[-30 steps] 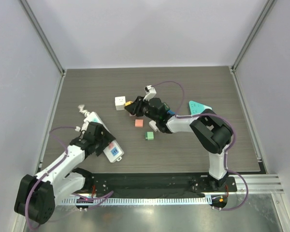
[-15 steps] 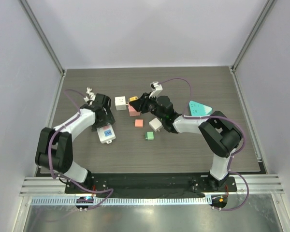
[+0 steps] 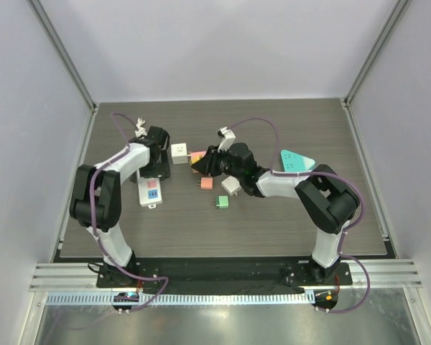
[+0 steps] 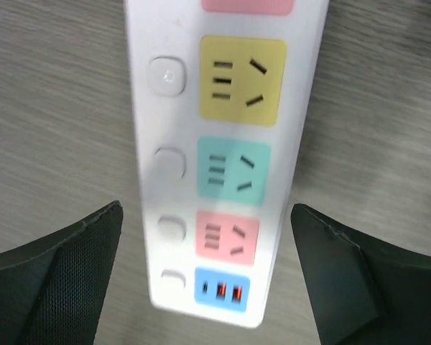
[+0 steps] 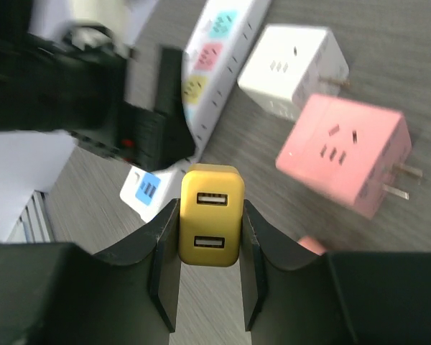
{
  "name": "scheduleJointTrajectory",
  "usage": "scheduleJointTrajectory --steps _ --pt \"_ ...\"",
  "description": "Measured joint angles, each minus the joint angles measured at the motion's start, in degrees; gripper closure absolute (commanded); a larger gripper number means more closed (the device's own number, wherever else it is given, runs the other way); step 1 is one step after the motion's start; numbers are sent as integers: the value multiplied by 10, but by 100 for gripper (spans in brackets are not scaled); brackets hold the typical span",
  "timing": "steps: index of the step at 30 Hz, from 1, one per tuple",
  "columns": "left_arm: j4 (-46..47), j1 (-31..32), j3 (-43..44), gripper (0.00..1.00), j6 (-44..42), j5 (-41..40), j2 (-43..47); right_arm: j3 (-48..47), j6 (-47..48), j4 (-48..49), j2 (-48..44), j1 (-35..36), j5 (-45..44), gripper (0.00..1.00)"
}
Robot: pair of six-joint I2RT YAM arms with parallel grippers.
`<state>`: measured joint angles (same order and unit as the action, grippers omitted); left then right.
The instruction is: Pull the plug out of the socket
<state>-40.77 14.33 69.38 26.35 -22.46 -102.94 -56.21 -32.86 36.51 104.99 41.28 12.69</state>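
My right gripper [image 5: 210,237] is shut on a yellow USB plug [image 5: 210,215] and holds it in the air, clear of any socket. In the top view this gripper [image 3: 199,163] sits mid-table next to a pink cube adapter [image 3: 198,155]. The white power strip [image 4: 223,144] has yellow, teal and pink sockets and a blue USB end, all with nothing plugged in. My left gripper [image 4: 208,287] is open, its fingers [image 4: 72,273] standing on either side of the strip's blue end without touching it. In the top view the strip [image 3: 151,192] lies at the left, under my left gripper [image 3: 158,169].
A white cube adapter [image 3: 179,151] and the pink cube adapter [image 5: 345,154] lie between the arms. A salmon block [image 3: 207,183], a green block [image 3: 222,202], another white cube [image 3: 231,185] and a teal piece [image 3: 297,160] lie further right.
My left arm has swung from the near left up to the far left, and the power strip has moved with it and turned lengthwise. My right gripper keeps the yellow plug and shifted slightly.
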Motion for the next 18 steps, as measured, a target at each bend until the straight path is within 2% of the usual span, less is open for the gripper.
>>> scheduleJointTrajectory --steps 5,7,10,14,18 --pt "-14 -1 -13 0 0 17 116 45 -7 -49 -18 27 -1 97" --pt "-17 -1 -13 0 0 31 174 66 -16 -61 -23 49 -4 93" --pt "-12 -1 -29 0 4 85 268 77 -23 -89 -23 78 -14 89" --pt "13 7 -113 0 28 191 398 77 -48 -101 -23 96 -22 83" --pt "25 52 -206 0 54 257 482 78 -73 -101 -20 92 -34 70"
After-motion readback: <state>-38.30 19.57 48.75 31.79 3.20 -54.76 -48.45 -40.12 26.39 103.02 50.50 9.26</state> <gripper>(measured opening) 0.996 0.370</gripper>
